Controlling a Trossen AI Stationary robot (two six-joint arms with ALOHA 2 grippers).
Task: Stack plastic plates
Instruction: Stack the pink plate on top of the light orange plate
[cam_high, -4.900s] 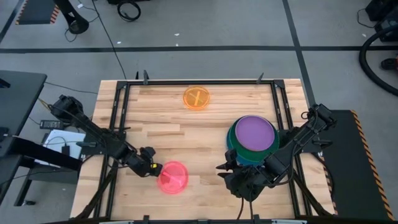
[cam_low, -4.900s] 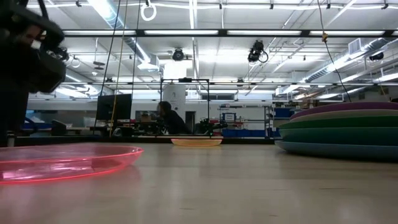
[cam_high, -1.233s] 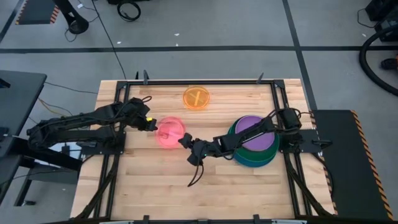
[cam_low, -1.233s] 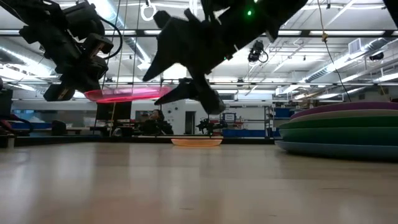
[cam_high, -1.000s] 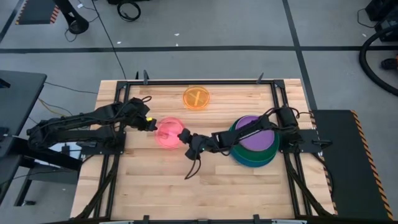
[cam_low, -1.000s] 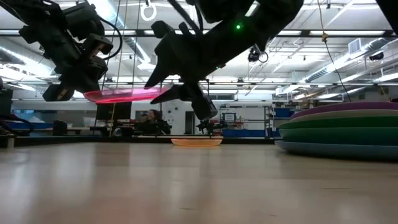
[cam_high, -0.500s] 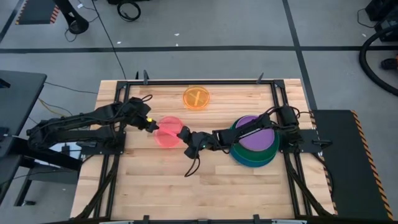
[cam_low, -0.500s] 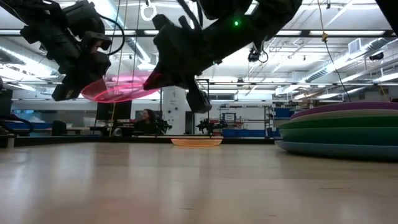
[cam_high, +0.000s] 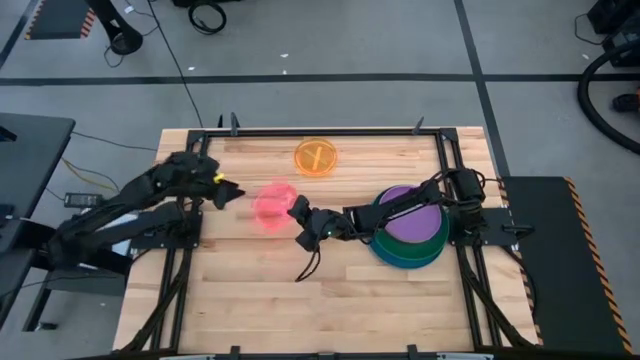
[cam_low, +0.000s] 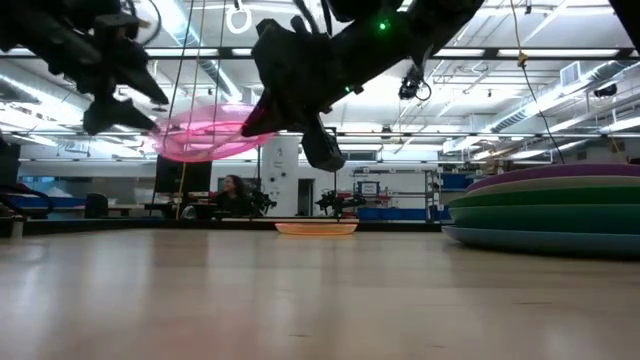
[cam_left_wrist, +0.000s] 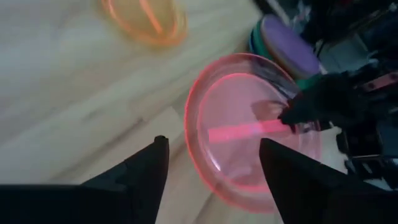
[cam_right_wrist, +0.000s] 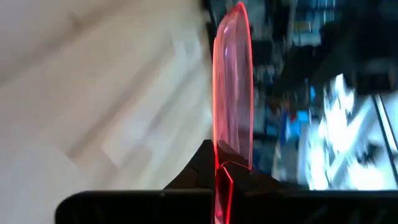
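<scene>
holding: pink plate (cam_high: 270, 206) airborne, rim clamped in right gripper (cam_high: 301, 216); left gripper (cam_high: 222, 194) fingers apart, clear. done: stack (cam_high: 407, 227), purple top. left: pink, orange plate (cam_high: 318, 157) on table.

Bright overhead strip lighting; wrist views motion-blurred.

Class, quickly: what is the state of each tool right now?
Left tool: open, holding nothing, just clear of the pink plate.
Right tool: shut on the pink plate's rim, holding it above the table.
</scene>
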